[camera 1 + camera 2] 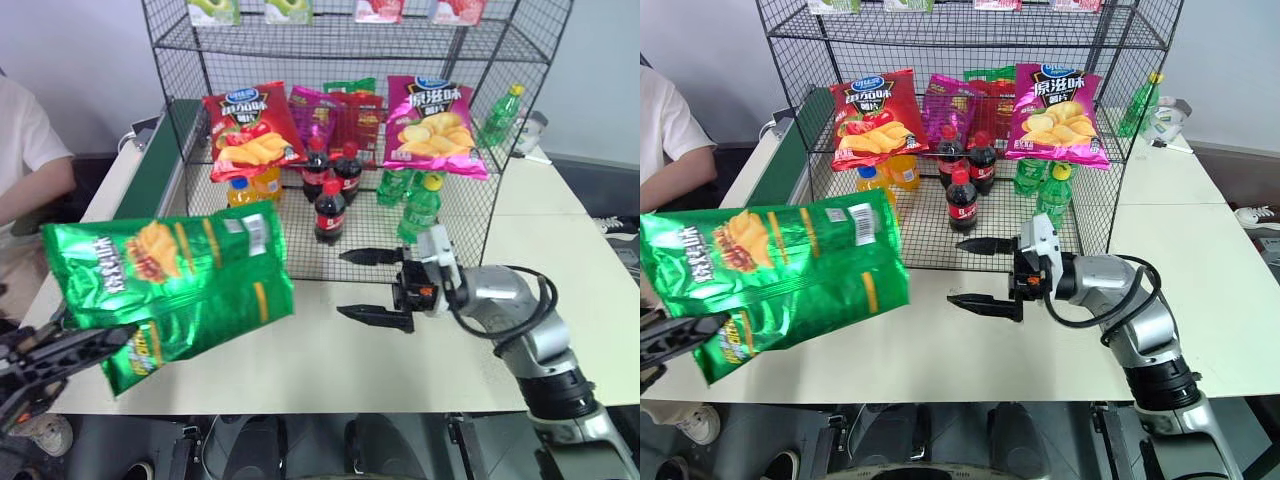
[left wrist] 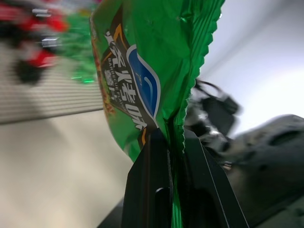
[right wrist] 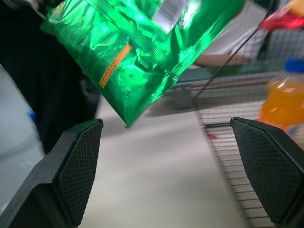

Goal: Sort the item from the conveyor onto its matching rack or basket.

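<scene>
The item, a shiny green crisp bag [image 1: 170, 285], hangs in the air over the table's front left corner, lying sideways. My left gripper [image 2: 173, 156] is shut on the bag's crimped edge beside its blue oval logo. Out in front of the rack [image 1: 470, 60], my right gripper [image 1: 372, 286] stands open with nothing between its fingers, pointing left toward the bag [image 3: 142, 47]. A gap of bare table separates it from the bag. The conveyor [image 1: 160, 160], a dark-green belt, runs along the table's left side beside the black wire rack.
On the rack's middle tier stand a red crisp bag [image 1: 250, 128] and a magenta crisp bag [image 1: 432, 125], and on the lower tier cola bottles [image 1: 330, 210], green bottles [image 1: 420, 205] and an orange bottle [image 1: 240, 190]. A person's sleeve [image 1: 25, 150] shows at far left. The white table [image 1: 330, 360] lies in front.
</scene>
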